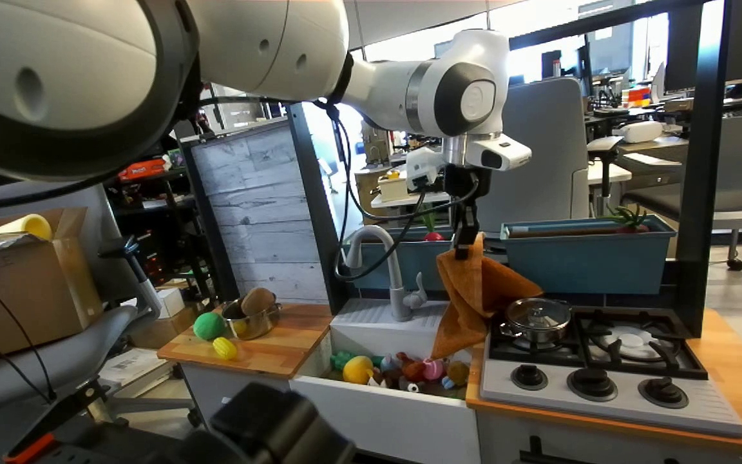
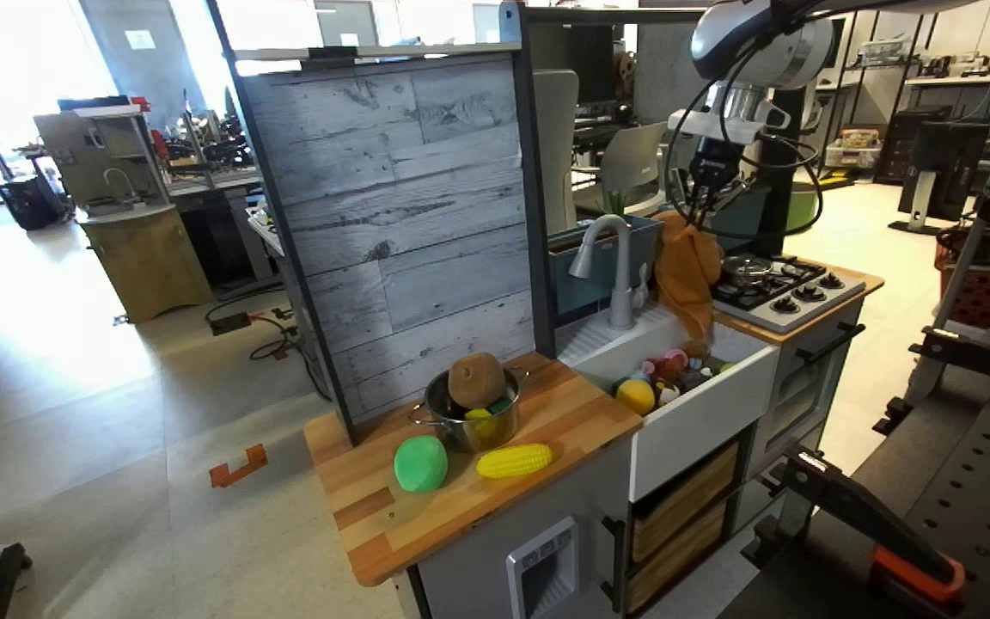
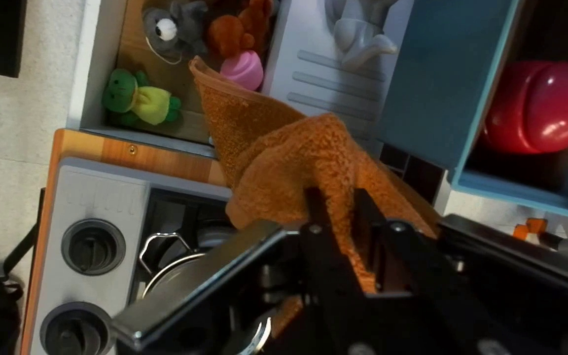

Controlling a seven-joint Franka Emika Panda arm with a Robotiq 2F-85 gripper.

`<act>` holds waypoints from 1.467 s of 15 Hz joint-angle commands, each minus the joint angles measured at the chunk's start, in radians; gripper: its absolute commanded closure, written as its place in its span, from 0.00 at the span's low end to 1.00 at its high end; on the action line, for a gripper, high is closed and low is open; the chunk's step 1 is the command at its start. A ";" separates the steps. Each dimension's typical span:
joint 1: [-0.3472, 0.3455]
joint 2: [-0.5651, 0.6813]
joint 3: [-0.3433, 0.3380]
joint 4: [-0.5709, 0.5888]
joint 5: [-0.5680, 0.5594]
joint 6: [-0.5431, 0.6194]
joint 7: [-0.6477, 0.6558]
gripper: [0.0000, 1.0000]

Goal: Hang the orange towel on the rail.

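Note:
The orange towel (image 1: 464,303) hangs bunched from my gripper (image 1: 466,250), above the seam between sink and stove. It also shows in an exterior view (image 2: 686,268) and the wrist view (image 3: 289,172). In the wrist view, the gripper's black fingers (image 3: 339,197) are closed around a fold of towel. One corner hangs over the sink's right end; another part spreads towards the pot on the stove. The towel is at the gap between the two blue planters. I cannot clearly make out the rail; the towel and planters cover much of that back strip.
Blue planters (image 1: 590,258) stand along the back, one holding a red radish-like toy (image 3: 535,108). A lidded pot (image 1: 537,320) sits on the stove (image 1: 609,393). The grey faucet (image 1: 393,270) rises left of the towel. The sink (image 2: 701,413) holds several toys. A black frame post (image 1: 706,193) stands right.

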 commanded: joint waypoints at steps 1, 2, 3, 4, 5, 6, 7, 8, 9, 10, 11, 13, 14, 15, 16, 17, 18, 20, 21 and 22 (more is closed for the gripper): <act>-0.018 0.002 0.037 0.012 0.040 0.024 -0.026 1.00; -0.021 -0.002 0.051 0.009 0.048 0.018 -0.052 1.00; -0.024 -0.010 0.073 0.007 0.059 0.001 -0.124 1.00; -0.023 -0.016 0.082 0.005 0.060 -0.002 -0.183 0.99; -0.015 -0.028 0.079 0.003 0.050 -0.015 -0.233 0.99; -0.011 -0.038 0.080 -0.002 0.045 -0.025 -0.283 0.99; -0.004 -0.054 0.070 -0.005 0.031 -0.043 -0.327 0.99; -0.002 -0.063 0.067 -0.007 0.026 -0.052 -0.376 0.99; -0.001 -0.075 0.059 -0.009 0.018 -0.064 -0.426 0.99; -0.004 -0.087 0.056 -0.009 0.012 -0.081 -0.479 0.99; -0.008 -0.096 0.055 -0.009 0.007 -0.095 -0.533 0.99; -0.016 -0.112 0.053 -0.004 -0.004 -0.112 -0.643 0.99; -0.017 -0.121 0.052 -0.002 -0.010 -0.116 -0.695 0.99; -0.017 -0.125 0.052 0.001 -0.014 -0.111 -0.748 0.99; -0.018 -0.131 0.053 0.000 -0.018 -0.109 -0.801 0.99; -0.017 -0.136 0.054 -0.001 -0.023 -0.109 -0.852 0.99; -0.015 -0.141 0.054 0.001 -0.029 -0.106 -0.902 0.99; -0.012 -0.149 0.056 0.003 -0.037 -0.097 -0.973 0.99; -0.009 -0.154 0.057 0.005 -0.040 -0.091 -1.002 0.99; -0.005 -0.159 0.056 0.006 -0.045 -0.088 -1.025 0.99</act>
